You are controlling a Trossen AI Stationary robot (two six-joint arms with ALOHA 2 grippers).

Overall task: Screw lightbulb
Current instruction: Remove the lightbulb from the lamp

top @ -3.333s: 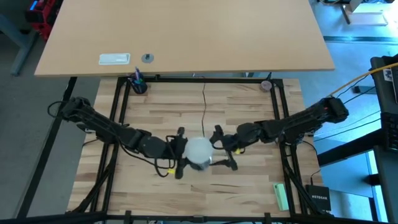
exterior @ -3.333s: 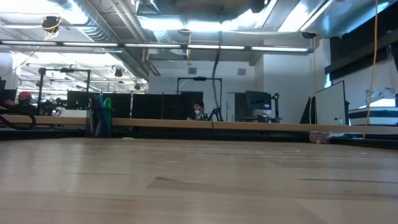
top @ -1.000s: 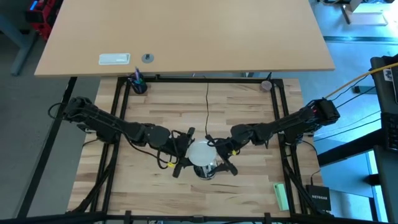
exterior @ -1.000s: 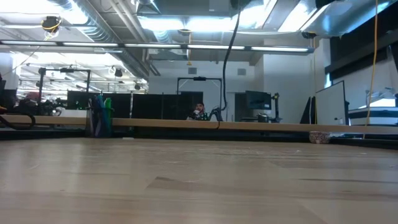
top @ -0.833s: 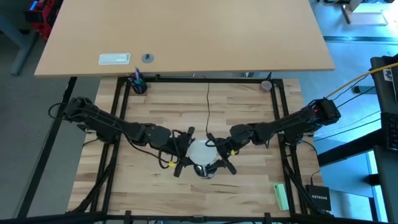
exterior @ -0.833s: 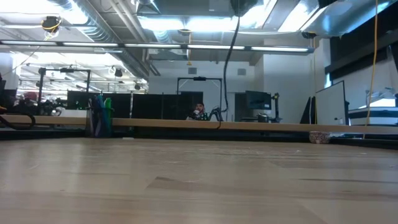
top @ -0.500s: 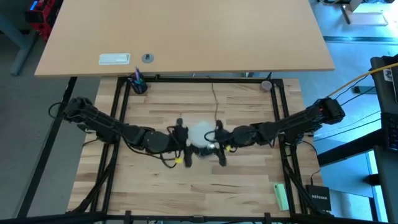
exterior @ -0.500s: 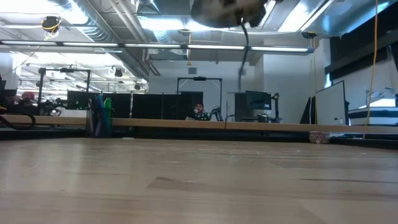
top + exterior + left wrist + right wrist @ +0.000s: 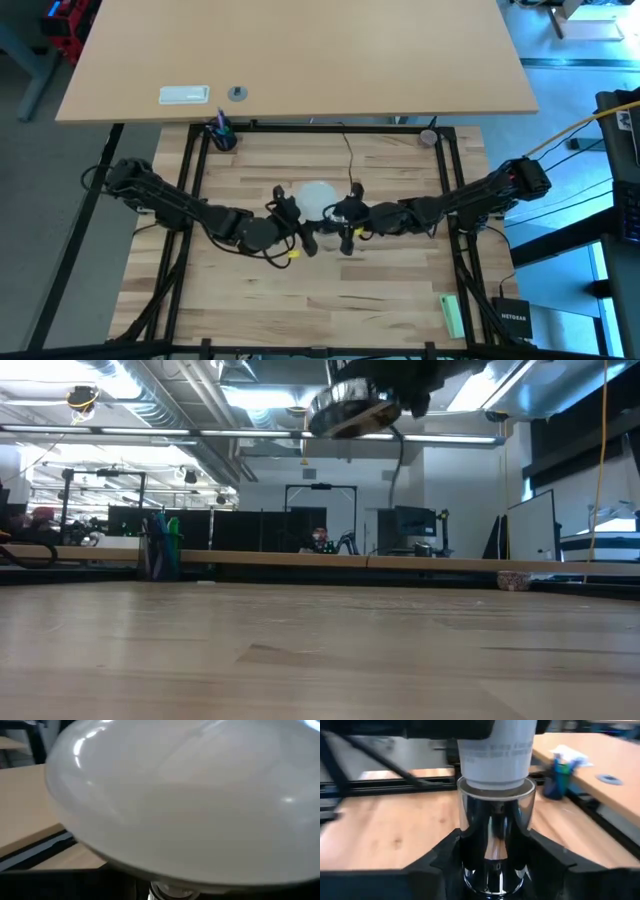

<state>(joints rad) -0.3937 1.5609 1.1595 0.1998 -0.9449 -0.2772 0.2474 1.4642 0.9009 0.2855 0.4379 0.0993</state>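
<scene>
Both my arms meet over mid-table, held up off the wood. My left gripper is clamped on the lightbulb, fingers nearly together around its lower part; the frosted dome fills the left wrist view. My right gripper is closed around the socket, a shiny silver cylinder w/ my dark fingers pressed on both sides of it. The bulb's white neck, w/ small print on it, sits in the socket's open rim, so bulb & socket are touching, lined up end to end. In the low view the socket's round metal end hangs high above the table, tilted, w/ a thin black cord curving away from it. A cup of pens sits at the far left corner, well apart.
</scene>
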